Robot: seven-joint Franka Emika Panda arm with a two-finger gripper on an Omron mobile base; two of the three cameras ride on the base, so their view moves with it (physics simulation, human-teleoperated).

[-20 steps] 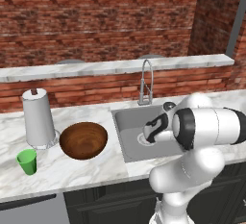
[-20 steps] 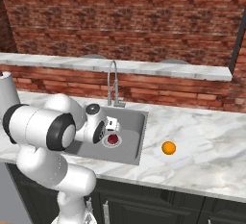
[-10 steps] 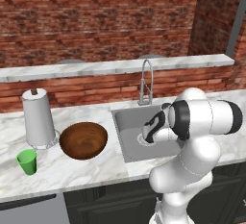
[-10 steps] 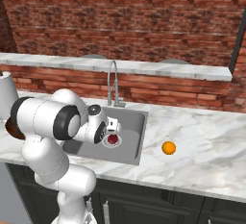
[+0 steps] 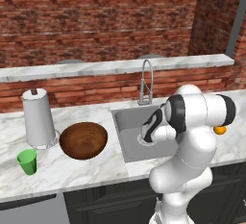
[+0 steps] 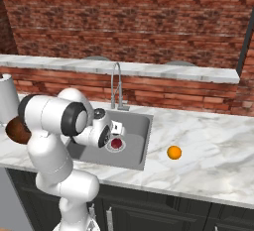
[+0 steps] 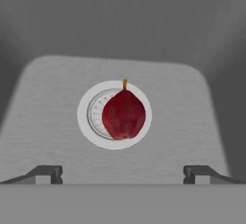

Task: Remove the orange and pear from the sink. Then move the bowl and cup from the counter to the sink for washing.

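In the left base view, the big round dark brown wooden bowl [image 5: 83, 140] sits on the white marble counter with grey veins [image 5: 72, 170], just beside a white paper towel roll on its stand [image 5: 39, 118]. The small bright green cup [image 5: 27, 161] stands near the bowl, closer to the counter's front edge. The grey metal sink [image 5: 126, 122] lies under the tall curved steel tap [image 5: 146, 81]. The white arm bends over the sink and hides most of its floor. A bit of the small bright orange ball [image 5: 220, 130] peeks out from behind the arm, on the counter. In the right base view, the orange [image 6: 173, 152] shows whole, alone on the counter [image 6: 208, 150] well apart from the sink [image 6: 141, 141]. The small dark red pear [image 6: 116, 144] lies on the round white-rimmed drain, and the gripper [image 6: 115, 132] hangs just above it. The bowl [image 6: 19, 130] shows as a brown edge behind the arm. In the hand view, the pear [image 7: 123, 114] lies right on the white drain ring [image 7: 86, 127] with its pointed stem end facing the far wall of the sink [image 7: 120, 26]. The two dark fingertips [image 7: 47, 173] stand far apart with nothing between them, so the gripper [image 7: 123, 174] is wide and holds nothing.
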